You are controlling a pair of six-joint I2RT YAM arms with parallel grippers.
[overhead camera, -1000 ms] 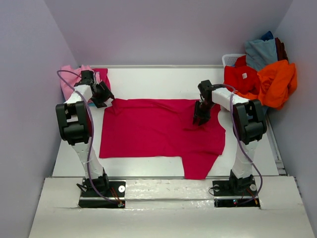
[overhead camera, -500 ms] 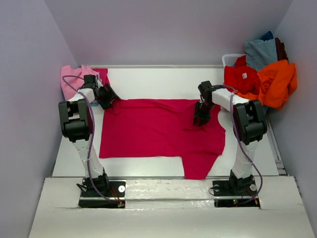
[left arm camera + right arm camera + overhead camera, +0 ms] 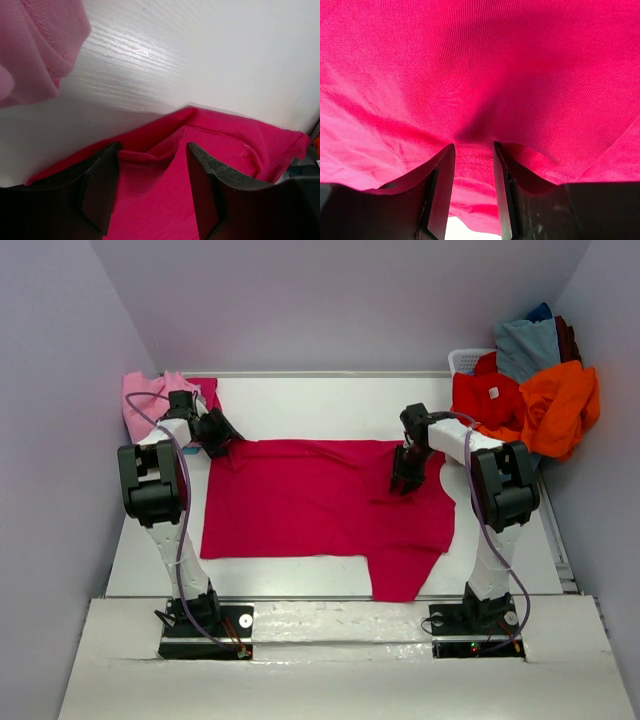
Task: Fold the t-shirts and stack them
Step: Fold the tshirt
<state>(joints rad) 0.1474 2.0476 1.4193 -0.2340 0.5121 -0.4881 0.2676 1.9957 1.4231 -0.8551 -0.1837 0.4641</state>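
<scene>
Mid-table, spread flat, roughly rectangular, with 1 tab of cloth jutting toward 5 o'clock: crimson-magenta t-shirt (image 3: 320, 500), soft matte cotton with a fine knit rib, lightly rippled near 3 o'clock. Beneath it, white table (image 3: 330, 405) with a faint wood-grain texture.

At 10 o'clock, on the shirt's far-left corner: left gripper (image 3: 222, 430), dark blocky fingers (image 3: 102, 185) set moderately wide, astride a raised fold of stitched hem.

At 3 o'clock on the shirt: right gripper (image 3: 403, 483), pointing down, narrow, fingers a little apart over the crimson cloth, with creases near the fingertips.

Past the left gripper at 10 o'clock, crumpled in a soft lump against the wall: light pink t-shirt (image 3: 140, 405), its seam stitching plain in the left wrist view.

At 1 o'clock, white latticed plastic basket (image 3: 465, 360), overfull. Draped over its rim, red t-shirt (image 3: 485, 400) with a small white tag. Bulging out toward 3 o'clock, orange t-shirt (image 3: 560, 405). Heaped on top, grey-blue t-shirt (image 3: 525, 345). Behind these, darker cloth, hard to tell apart.
</scene>
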